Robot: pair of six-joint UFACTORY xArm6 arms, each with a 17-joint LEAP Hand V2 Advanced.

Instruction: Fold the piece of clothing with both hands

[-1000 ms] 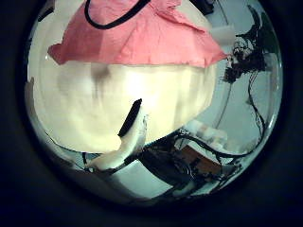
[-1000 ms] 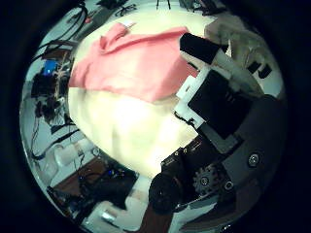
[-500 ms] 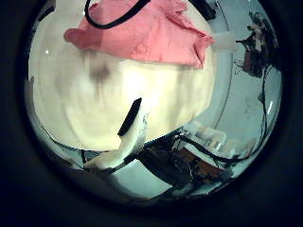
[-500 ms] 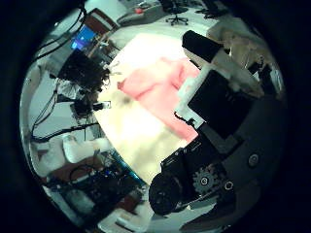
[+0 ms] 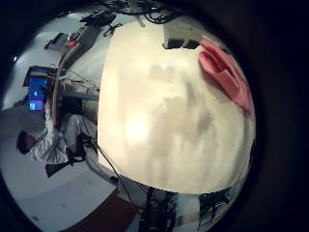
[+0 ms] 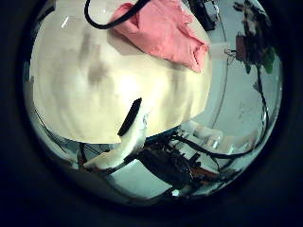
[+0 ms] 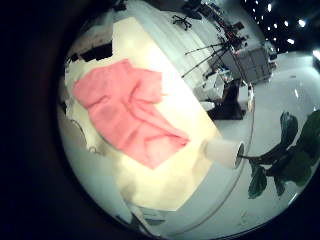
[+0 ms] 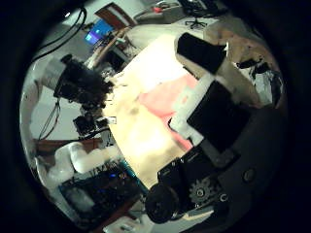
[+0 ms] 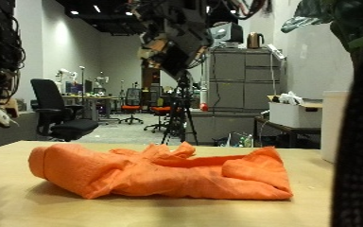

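Observation:
An orange piece of clothing [image 9: 169, 170] lies crumpled in a low heap on the pale table [image 9: 18, 203]. From the right little finger side palm view it shows spread out and wrinkled [image 7: 125, 110], well below that palm. My right hand [image 8: 214, 97] hangs above the table with its black and white fingers extended, and the clothing [image 8: 165, 97] lies beyond them, untouched. My left hand [image 6: 128, 137] shows one straight finger over bare table [image 6: 95, 85], apart from the clothing [image 6: 161, 28]. At the table's far side the clothing [image 5: 227, 72] shows small.
A white cup [image 7: 222, 152] stands on the table near one end of the clothing. A white box [image 5: 182, 31] sits at a table corner. Office chairs, cabinets and equipment racks surround the table.
Both palm views have shifted and the clothing looks smaller in them, and it is now more bunched up. The clothing has shifted, its one end drawn in toward the cup.

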